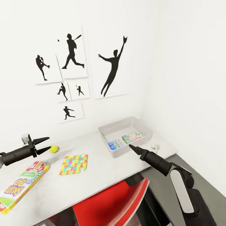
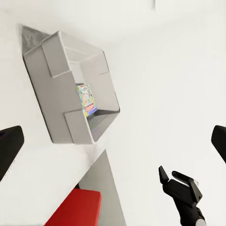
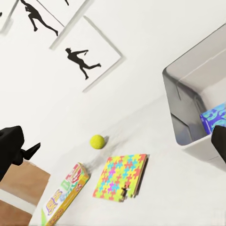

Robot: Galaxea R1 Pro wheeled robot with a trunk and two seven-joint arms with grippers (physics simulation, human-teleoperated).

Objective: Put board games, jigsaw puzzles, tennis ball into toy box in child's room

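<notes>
- White wall ahead of me carries black baseball silhouette posters [image 1: 72,53]; a red chair [image 1: 116,201] sits tucked under the white worktop [image 1: 94,147].
- Nothing stands between my left pincer [image 1: 47,144] and the tennis ball [image 1: 53,149]; its two dark pointed fingers are spread apart, empty, tips just beside the small yellow-green ball.
- A jigsaw puzzle [image 1: 73,164], flat and bright with interlocking pieces, lies near the ball on the worktop.
- The yellow-edged board game [image 1: 22,185], thin and cartoon-printed, lies below my left arm.
- The toy box [image 1: 125,135], grey with sloping walls and a thick rim, holds a small blue game [image 1: 115,144] and another flat printed piece [image 1: 132,137].
- My right pincer [image 1: 133,147] hovers at the box's near rim, holding nothing; from here its fingers look drawn together, but I cannot tell for sure.
</notes>
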